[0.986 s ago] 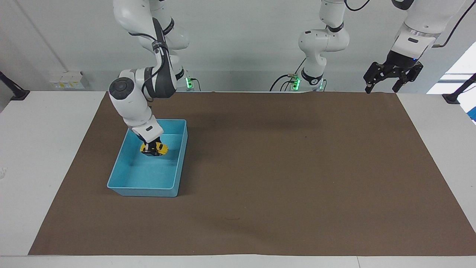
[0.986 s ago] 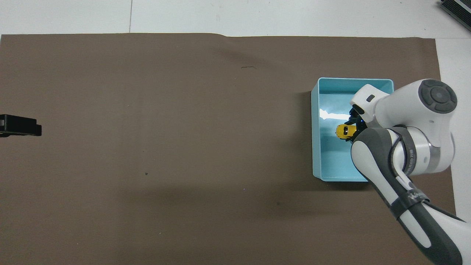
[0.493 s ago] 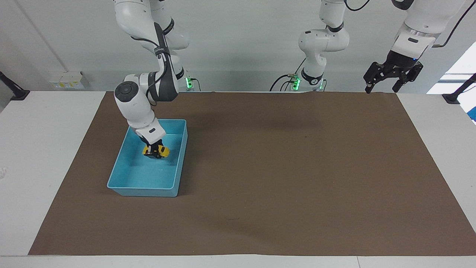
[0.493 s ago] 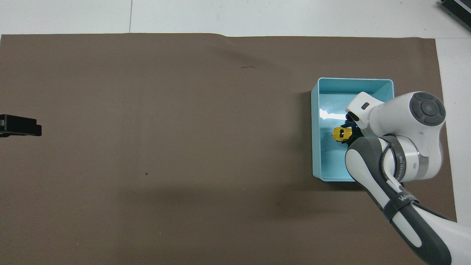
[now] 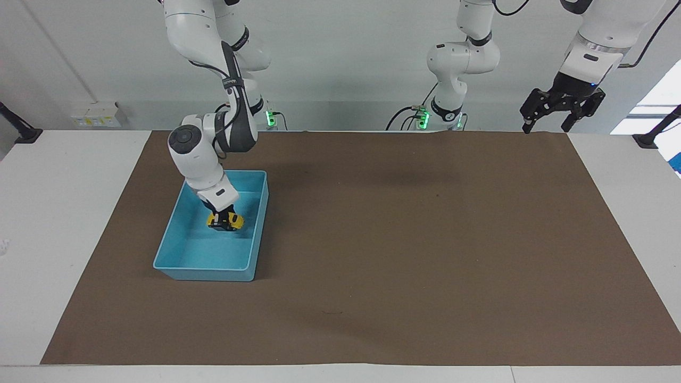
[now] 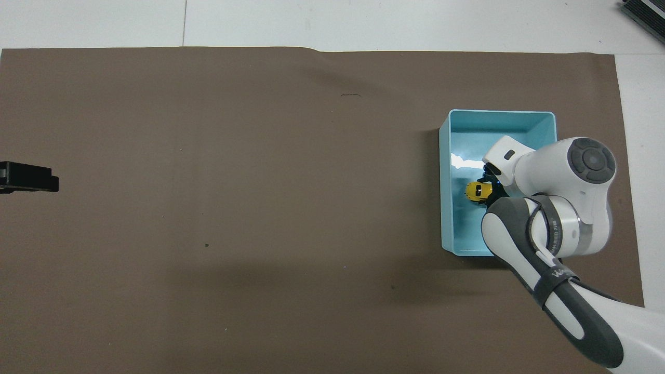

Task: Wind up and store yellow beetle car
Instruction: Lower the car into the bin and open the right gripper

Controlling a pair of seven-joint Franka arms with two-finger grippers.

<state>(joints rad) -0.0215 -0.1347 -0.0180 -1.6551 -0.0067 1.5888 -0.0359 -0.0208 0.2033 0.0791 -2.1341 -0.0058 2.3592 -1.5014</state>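
Note:
The yellow beetle car point(image 5: 236, 219) is held inside the blue bin point(image 5: 213, 270), low over the bin's floor. My right gripper point(image 5: 224, 222) reaches down into the bin and is shut on the car. In the overhead view the car point(image 6: 473, 191) shows beside the right gripper point(image 6: 486, 189), inside the bin point(image 6: 444, 156); the arm hides part of the bin. My left gripper point(image 5: 547, 125) waits, open and empty, raised over the brown mat's edge at the left arm's end of the table. Its tip point(image 6: 30, 177) shows in the overhead view.
A brown mat point(image 5: 404, 239) covers most of the white table point(image 5: 64, 213). The bin stands on the mat at the right arm's end.
My right gripper has moved lower into the bin with the car, shifting slightly toward the bin wall on the left arm's side. The left arm has not moved.

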